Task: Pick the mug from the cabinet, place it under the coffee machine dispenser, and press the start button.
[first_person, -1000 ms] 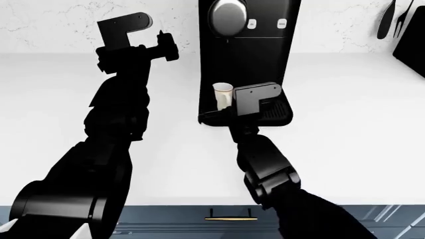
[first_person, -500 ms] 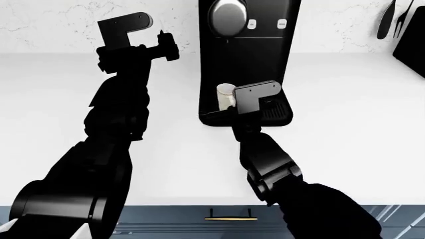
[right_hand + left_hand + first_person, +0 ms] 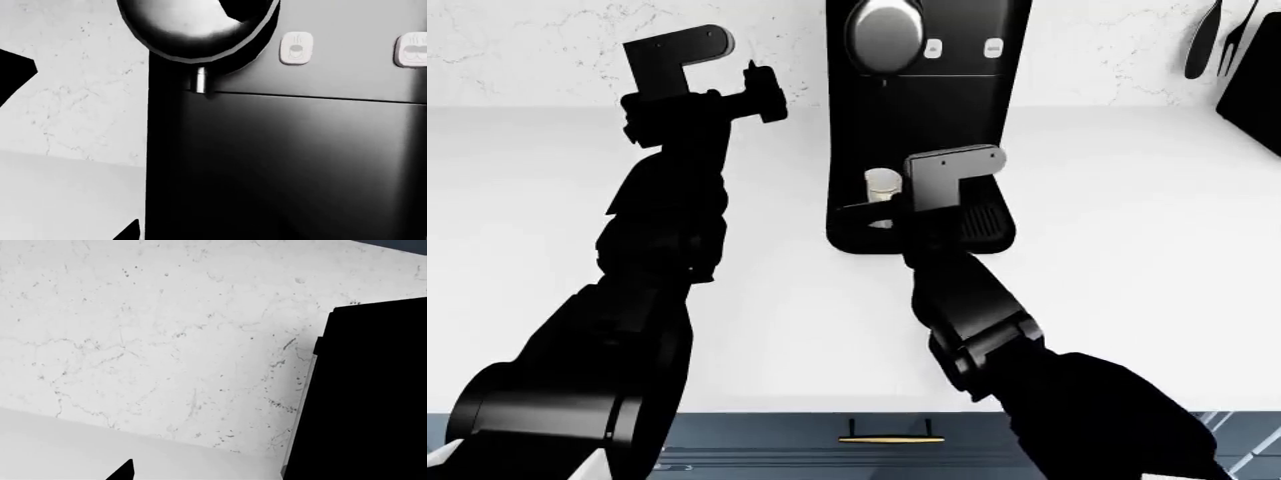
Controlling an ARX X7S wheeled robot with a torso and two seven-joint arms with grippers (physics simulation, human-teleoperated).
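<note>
The cream-white mug (image 3: 882,182) stands upright on the drip tray (image 3: 990,226) of the black coffee machine (image 3: 928,120), below the silver dome dispenser (image 3: 881,35). My right gripper (image 3: 876,214) hangs just in front of the mug and hides its lower part. In the right wrist view the dispenser (image 3: 193,25) and its spout (image 3: 200,80) fill the frame, with two buttons (image 3: 295,48) beside them; only one fingertip (image 3: 130,232) shows and nothing lies between the jaws. My left gripper (image 3: 761,95) is held up left of the machine (image 3: 360,390), open and empty, its fingertip (image 3: 125,471) at the frame's edge.
White countertop (image 3: 1121,300) runs to a marble backsplash (image 3: 561,40). Black utensils (image 3: 1201,40) hang at the far right above a dark appliance (image 3: 1257,100). A blue drawer with a brass handle (image 3: 890,438) lies under the counter's front edge.
The mug shifted slightly right and now rests on the tray. My right wrist has risen and pulled slightly right of it. The left arm has not moved.
</note>
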